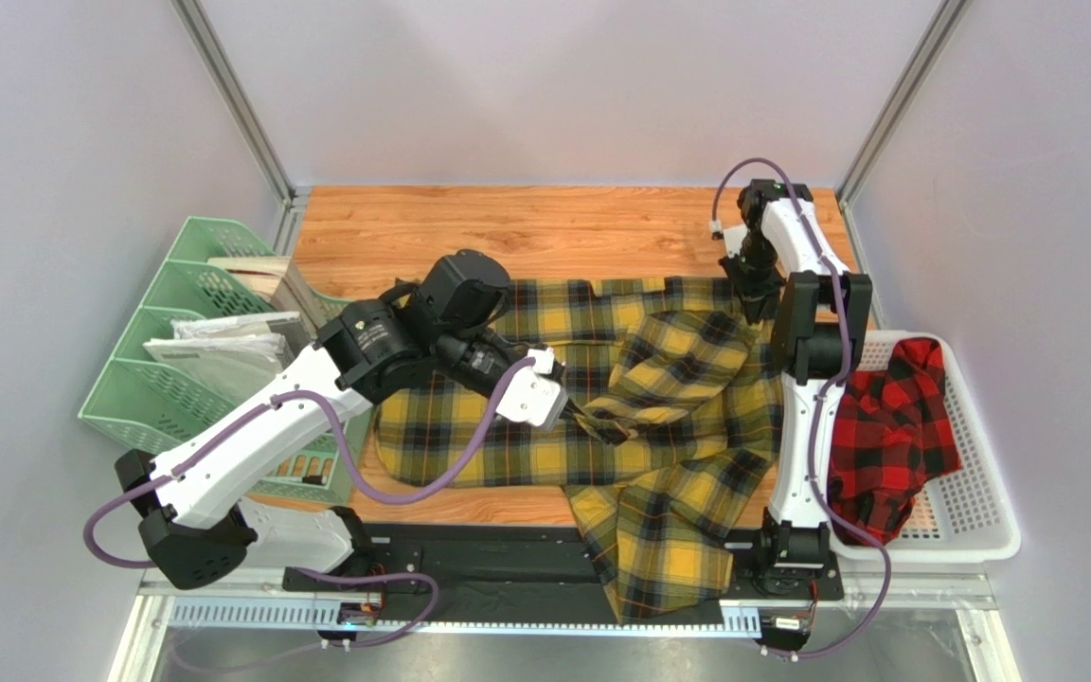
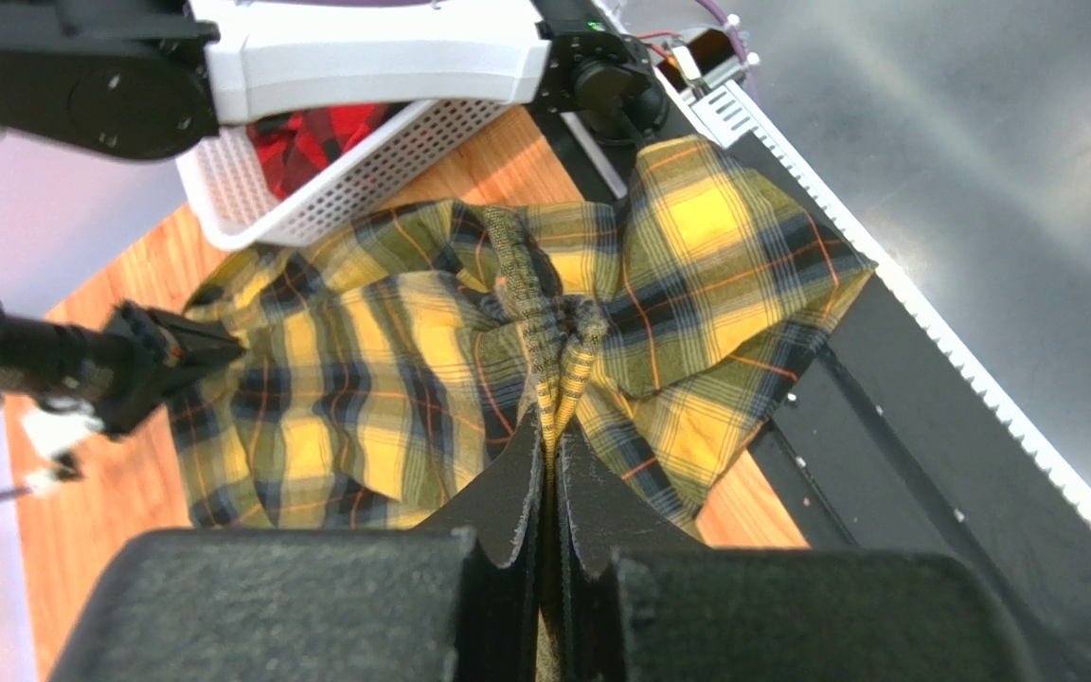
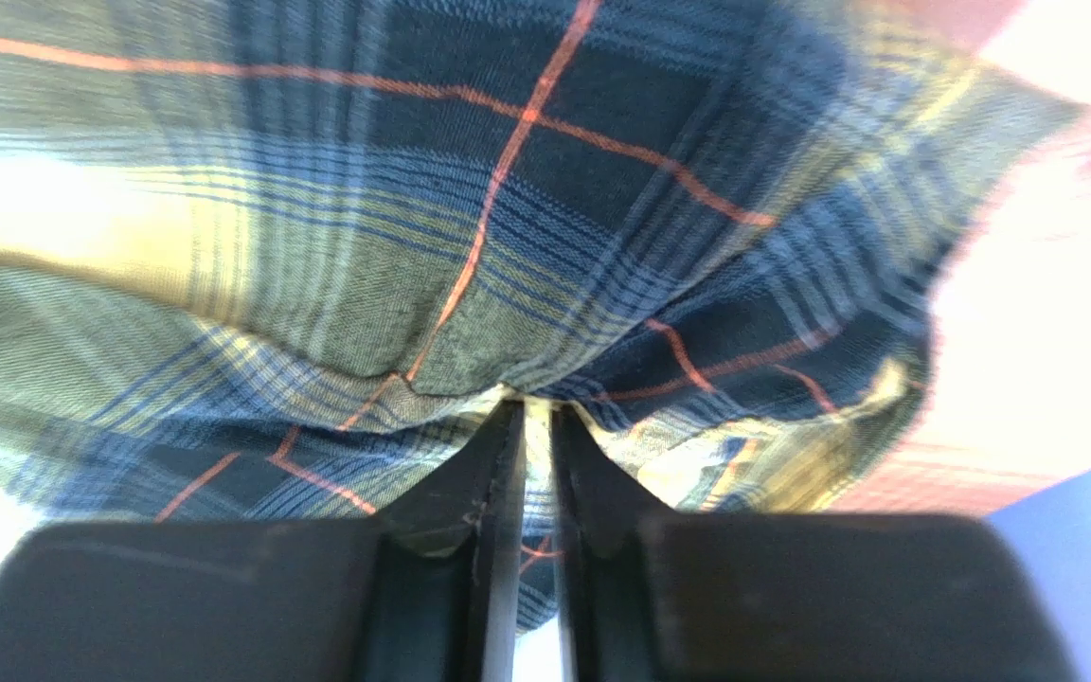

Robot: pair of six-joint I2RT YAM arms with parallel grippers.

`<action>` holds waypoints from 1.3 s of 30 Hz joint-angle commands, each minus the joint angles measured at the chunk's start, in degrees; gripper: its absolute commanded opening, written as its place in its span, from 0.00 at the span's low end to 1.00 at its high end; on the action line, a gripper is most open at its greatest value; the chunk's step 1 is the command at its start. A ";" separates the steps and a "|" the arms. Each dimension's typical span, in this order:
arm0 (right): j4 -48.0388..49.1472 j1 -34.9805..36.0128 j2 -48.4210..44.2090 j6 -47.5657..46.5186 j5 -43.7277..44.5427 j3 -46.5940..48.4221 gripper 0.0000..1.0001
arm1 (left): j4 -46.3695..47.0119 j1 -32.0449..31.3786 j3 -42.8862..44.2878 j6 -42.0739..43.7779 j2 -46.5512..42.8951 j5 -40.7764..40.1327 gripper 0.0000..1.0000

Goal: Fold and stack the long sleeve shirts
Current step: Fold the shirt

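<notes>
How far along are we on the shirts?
Done: nothing fully folded or stacked. In hand: left gripper pinches a bunched fold of the yellow shirt, right gripper its far edge. Left: finish it, then the red shirt, crumpled in the basket.

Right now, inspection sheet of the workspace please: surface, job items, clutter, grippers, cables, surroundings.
Surface: wooden tabletop, bare along the far side.
Job's things: yellow shirt spread mid-table, one part hanging over the near edge; red shirt bunched in the white basket on the right.
Clutter: green file rack at the left, holding papers.
Grippers: left gripper shut on a bunched fold of the yellow shirt; right gripper shut on its far edge.
Cables: purple cables loop off both arms, the left one hanging over the yellow shirt.
Surroundings: plain grey walls, metal frame posts.
</notes>
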 commanded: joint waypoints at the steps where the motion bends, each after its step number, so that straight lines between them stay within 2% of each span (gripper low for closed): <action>1: -4.38 0.20 -4.72 -3.43 -7.11 8.47 0.28 | 7.46 3.06 -1.68 -14.57 1.97 -1.47 0.00; 3: -4.64 0.46 -9.27 -4.66 -15.34 7.61 0.39 | 11.75 6.73 -2.30 -22.41 4.68 -3.49 0.00; 5: -4.02 1.16 -12.02 -5.54 -18.89 3.50 0.48 | 13.79 10.43 -2.04 -33.14 7.24 -4.47 0.00; 9: -3.58 3.87 -15.81 -5.29 -25.05 -3.10 0.52 | 17.48 21.40 -1.07 -46.78 15.66 -7.81 0.00; 15: -4.46 3.72 -11.86 -4.67 -22.17 -5.32 0.50 | 18.72 34.24 -2.12 -58.74 25.42 -11.41 0.00; 23: -4.46 3.10 -8.60 -3.70 -18.56 -3.65 0.48 | 24.76 44.10 -10.37 -61.83 27.74 -20.37 0.00; 29: -4.64 3.10 -8.25 -3.79 -16.45 -3.74 0.48 | 38.73 45.78 -19.07 -61.31 21.16 -12.39 0.00; 32: -4.90 3.10 -7.72 -3.62 -15.66 -3.22 0.47 | 41.22 45.87 -22.07 -61.22 17.46 -17.10 0.00; 36: -5.43 3.01 -7.63 -3.44 -16.01 -2.16 0.47 | 38.15 46.13 -22.34 -60.07 18.41 -26.15 0.00; 39: -6.57 3.01 -7.81 -3.09 -16.62 -0.14 0.47 | 38.06 46.66 -23.04 -60.60 18.94 -28.19 0.00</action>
